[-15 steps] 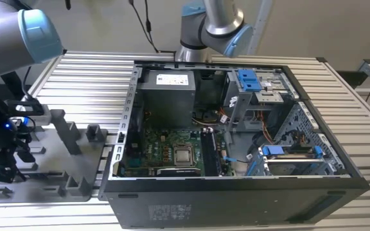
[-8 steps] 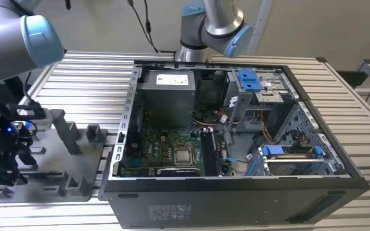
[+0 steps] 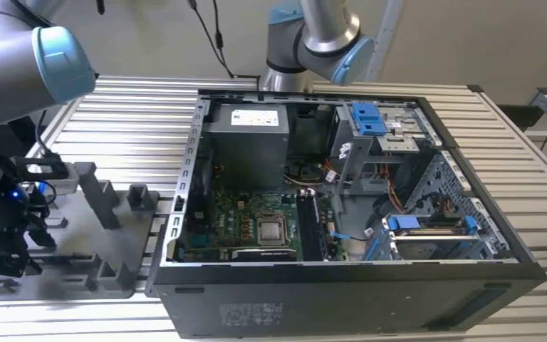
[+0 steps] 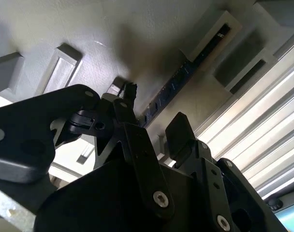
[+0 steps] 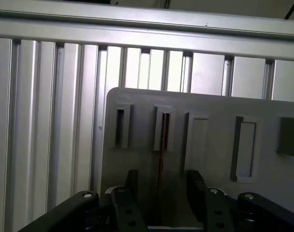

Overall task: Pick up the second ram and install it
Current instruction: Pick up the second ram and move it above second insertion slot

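Second ram [image 5: 162, 145]: stands on edge in a narrow raised-rim slot of the grey fixture plate [image 5: 214, 108], outside the computer case [image 3: 350, 303]. In the second wrist view it shows as a dark board with a row of chips.
Gripper [image 5: 162, 182]: low over the plate at the exterior view's left. Jaws wide, one finger on each side of the ram, with a gap showing on both sides in the first wrist view; nothing is held.
Slot neighbours: further rimmed slots lie on either side of the ram's slot, near it but apart.
Plate edge: a rounded corner ends over the slatted worktop [image 5: 50, 125]. Bare slats run beyond it to a cross rail [image 5: 147, 29].
In the way: a tall grey post [image 3: 93, 189] and a shorter post [image 3: 139, 196] rise from the plate between the gripper and the case.
Case: lies open-side up, just beside the plate, with its side wall [image 3: 190, 178] next to the plate.
Inside the case: motherboard [image 3: 240, 214] with processor [image 3: 273, 230] toward the exterior view's left, blue drive clips [image 3: 369, 117] and drive cages to its right.
Far side: a second arm [image 3: 312, 35] stands behind the case.
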You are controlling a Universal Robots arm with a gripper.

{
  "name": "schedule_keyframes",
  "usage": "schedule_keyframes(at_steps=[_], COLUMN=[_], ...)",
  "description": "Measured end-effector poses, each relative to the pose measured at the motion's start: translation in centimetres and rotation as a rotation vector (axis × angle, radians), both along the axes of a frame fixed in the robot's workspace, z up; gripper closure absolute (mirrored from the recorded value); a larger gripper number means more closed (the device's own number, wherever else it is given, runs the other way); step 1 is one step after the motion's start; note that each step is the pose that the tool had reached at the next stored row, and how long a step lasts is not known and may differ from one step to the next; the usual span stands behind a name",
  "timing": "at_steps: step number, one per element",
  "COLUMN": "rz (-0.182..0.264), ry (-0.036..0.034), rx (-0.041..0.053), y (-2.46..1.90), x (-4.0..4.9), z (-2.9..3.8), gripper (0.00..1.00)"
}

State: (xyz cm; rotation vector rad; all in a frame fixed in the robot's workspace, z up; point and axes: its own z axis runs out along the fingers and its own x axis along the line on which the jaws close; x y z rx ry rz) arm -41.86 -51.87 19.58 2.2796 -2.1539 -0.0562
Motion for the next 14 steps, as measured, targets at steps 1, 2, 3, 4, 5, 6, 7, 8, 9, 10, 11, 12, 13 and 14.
schedule_keyframes(at_steps=[1,2,3,4,5,6,7,8,9,10,11,12,13,14], rz=[0.000,0.000,0.000,0.000,0.000,0.000,0.000,0.000,0.000,0.000,0.000,0.000,0.000,0.000], ry=[-0.0001,-0.0001,-0.0001,-0.0001,-0.0001,-0.0002,-0.0001,-0.0001,-0.0001,-0.0001,-0.0001,-0.0001,-0.0001,-0.0001], rx=[0.0000,0.0001,0.0001,0.0001,0.0001,0.0001,0.0001,0.0000,0.0001,0.0001,0.0001,0.0001,0.0001,0.0000], y=[0.00,0.00,0.00,0.00,0.00,0.00,0.00,0.00,0.00,0.00,0.00,0.00,0.00,0.00], x=[0.00,0.00,0.00,0.00,0.00,0.00,0.00,0.00,0.00,0.00,0.00,0.00,0.00,0.00], z=[0.00,-0.01,-0.01,-0.01,-0.01,-0.01,-0.01,-0.01,-0.02,-0.02,-0.02,-0.02,-0.02,-0.02], gripper=[0.46,0.46,0.46,0.46,0.46,0.46,0.49,0.55,0.61,0.61,0.61,0.67,0.67,0.67])
